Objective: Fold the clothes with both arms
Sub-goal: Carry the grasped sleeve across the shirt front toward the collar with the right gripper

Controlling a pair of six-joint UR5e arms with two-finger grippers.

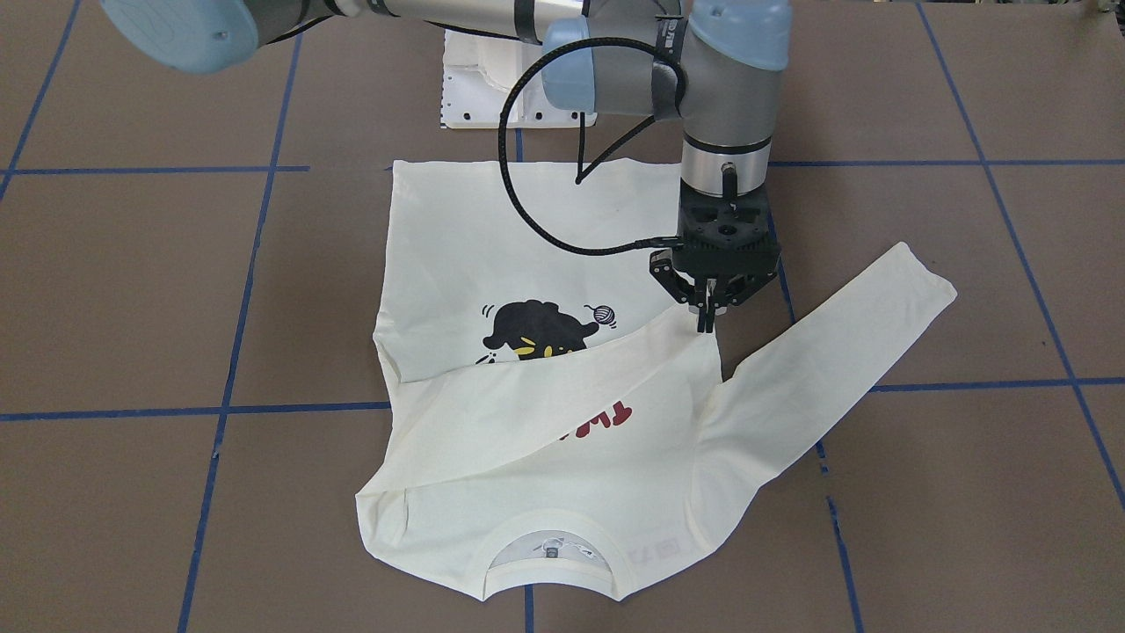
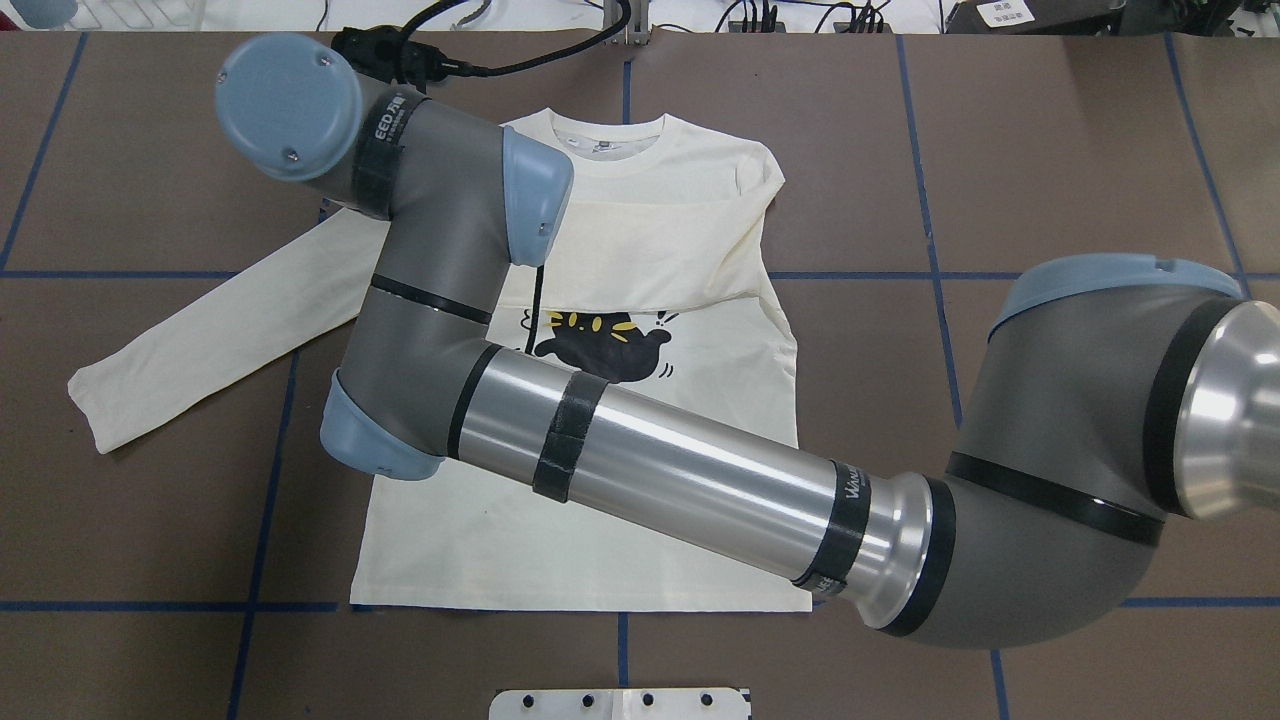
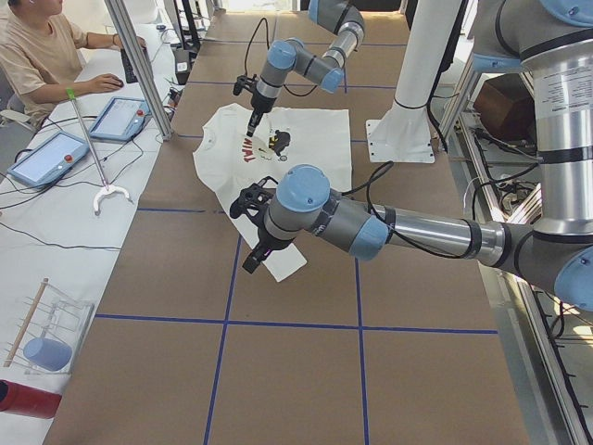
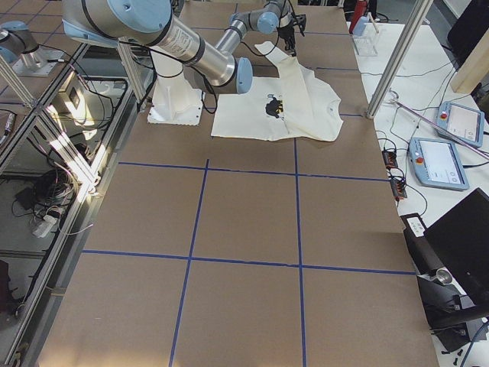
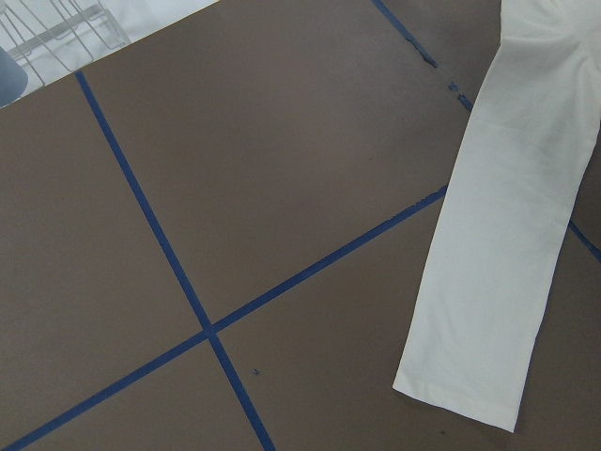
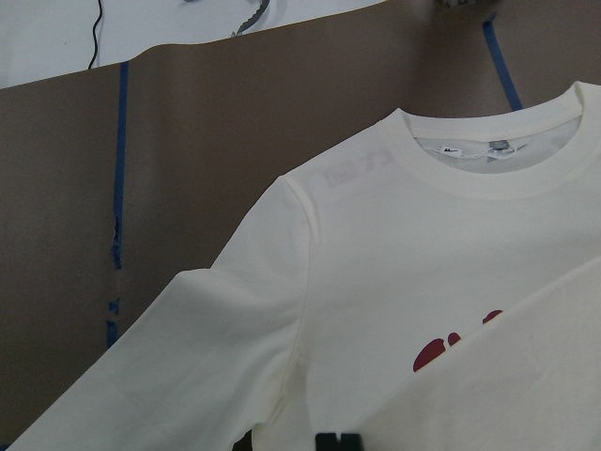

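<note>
The cream shirt [image 1: 457, 255] lies print-up on the brown table, collar away from the robot. One sleeve is folded across the chest, partly covering the black cat [image 1: 536, 330] and the red lettering [image 1: 606, 420]. My right gripper [image 1: 704, 323] points down at a tilt, shut on that sleeve's cuff. In the overhead view the right arm [image 2: 650, 470] crosses the shirt [image 2: 700, 230] and hides this gripper. The other sleeve [image 1: 835, 352] lies stretched out flat; its cuff shows in the left wrist view [image 5: 470, 395]. My left gripper [image 3: 250, 264] hangs above the table near that cuff, and it is open.
The white pedestal base [image 1: 479, 88] stands just behind the shirt's hem. Blue tape lines [image 1: 237, 290] grid the table. A person [image 3: 37, 56] sits at a side desk with tablets [image 3: 120, 119]. A wire rack [image 5: 56, 33] stands beyond the table's left end.
</note>
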